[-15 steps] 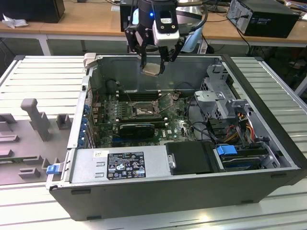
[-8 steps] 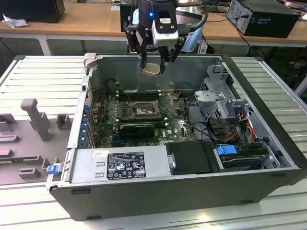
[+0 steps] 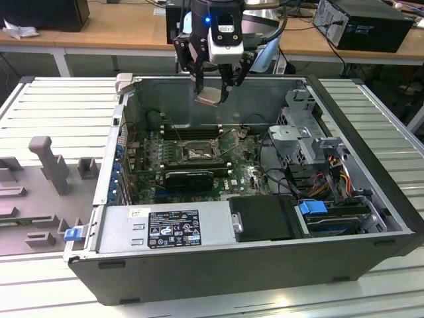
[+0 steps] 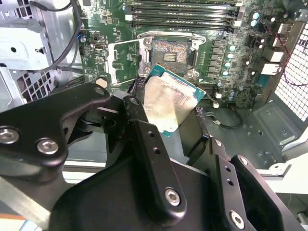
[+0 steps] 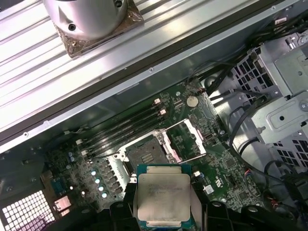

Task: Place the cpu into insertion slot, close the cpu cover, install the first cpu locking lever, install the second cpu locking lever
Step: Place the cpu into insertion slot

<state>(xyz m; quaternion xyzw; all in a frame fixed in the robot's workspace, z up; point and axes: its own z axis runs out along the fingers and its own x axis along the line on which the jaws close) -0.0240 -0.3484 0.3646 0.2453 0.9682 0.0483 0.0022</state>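
Observation:
My gripper [image 3: 212,91] hangs above the open computer case, shut on the cpu [image 3: 209,97], a flat square chip with a pale metal top. In the second wrist view the cpu [image 4: 171,103] [image 5: 163,197] sits tilted between the black fingers [image 4: 144,139], well above the board. Below it lies the insertion slot [image 3: 198,153] [image 4: 172,50] [image 5: 144,150], a dark square socket that is bare and uncovered. The cpu cover [image 4: 124,60] [image 5: 186,139], a silvery frame, is swung open beside the socket.
Green motherboard [image 3: 232,169] lies inside the case, with long memory slots [image 3: 192,131] behind the socket. A drive cage [image 3: 301,136] and cables [image 3: 331,179] fill the exterior view's right. The labelled power supply [image 3: 165,228] lines the front. A grey fixture [image 3: 50,165] stands outside.

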